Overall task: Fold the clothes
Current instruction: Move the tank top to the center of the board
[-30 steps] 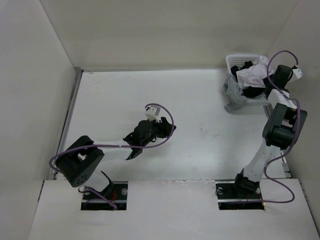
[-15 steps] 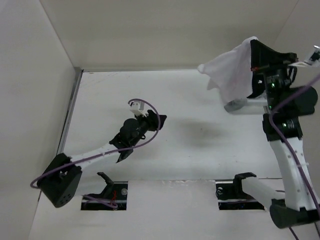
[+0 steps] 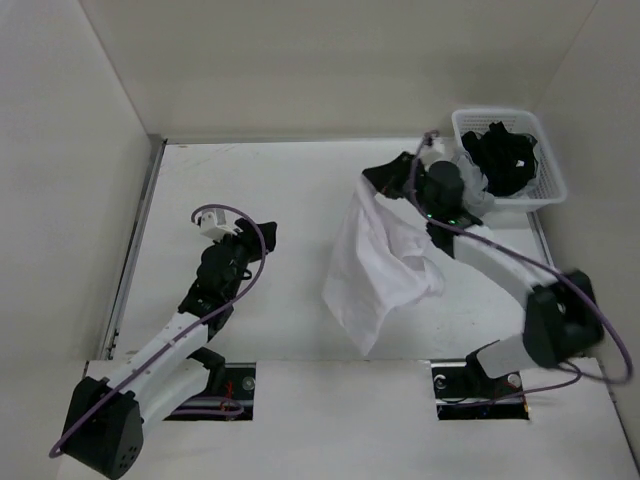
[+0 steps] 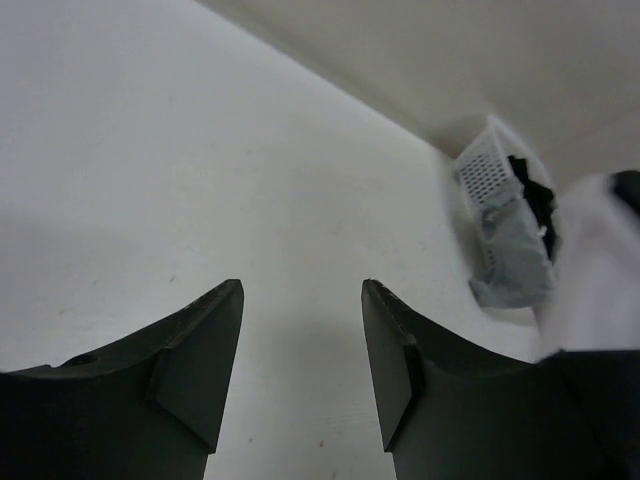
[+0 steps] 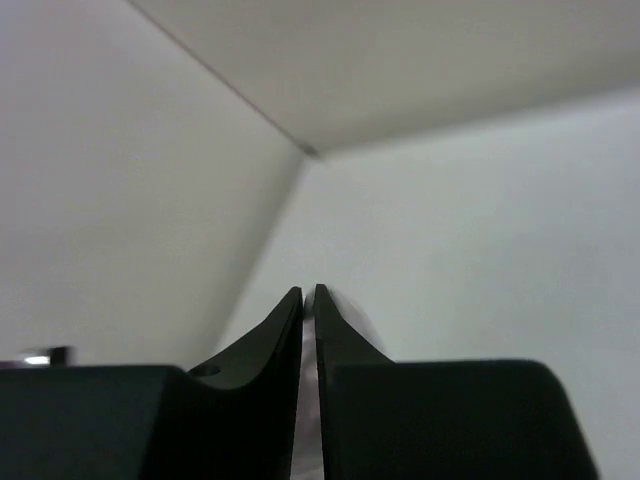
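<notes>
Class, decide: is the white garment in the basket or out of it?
Out. The white garment hangs unfolded from the right gripper over the table, apart from the basket, which holds dark clothes.

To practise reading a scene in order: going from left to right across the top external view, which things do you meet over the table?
Left gripper → white garment → white basket

You have nothing to read here. No text, label, brand or number shows in any view.
</notes>
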You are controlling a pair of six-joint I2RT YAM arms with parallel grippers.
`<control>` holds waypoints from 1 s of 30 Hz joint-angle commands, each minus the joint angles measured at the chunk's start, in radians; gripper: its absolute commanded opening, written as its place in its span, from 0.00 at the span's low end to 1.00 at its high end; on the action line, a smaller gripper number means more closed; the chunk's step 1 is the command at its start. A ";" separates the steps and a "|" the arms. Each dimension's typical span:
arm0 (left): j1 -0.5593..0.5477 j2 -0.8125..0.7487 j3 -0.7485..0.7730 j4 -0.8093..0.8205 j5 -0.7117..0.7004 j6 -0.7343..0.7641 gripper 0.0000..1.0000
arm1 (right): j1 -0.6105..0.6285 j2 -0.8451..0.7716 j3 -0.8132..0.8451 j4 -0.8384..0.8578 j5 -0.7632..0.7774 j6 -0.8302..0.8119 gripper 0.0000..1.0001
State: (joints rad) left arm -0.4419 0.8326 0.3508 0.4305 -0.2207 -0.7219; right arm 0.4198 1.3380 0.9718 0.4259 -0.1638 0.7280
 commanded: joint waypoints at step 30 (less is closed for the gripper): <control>-0.433 0.425 0.056 -0.132 -0.122 0.030 0.53 | 0.497 -0.202 -0.472 -0.602 0.580 0.252 0.56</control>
State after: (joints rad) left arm -0.8845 1.2171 0.3614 0.2523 -0.3485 -0.6647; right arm 0.9115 1.0966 0.4576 -0.1207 0.3634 0.9234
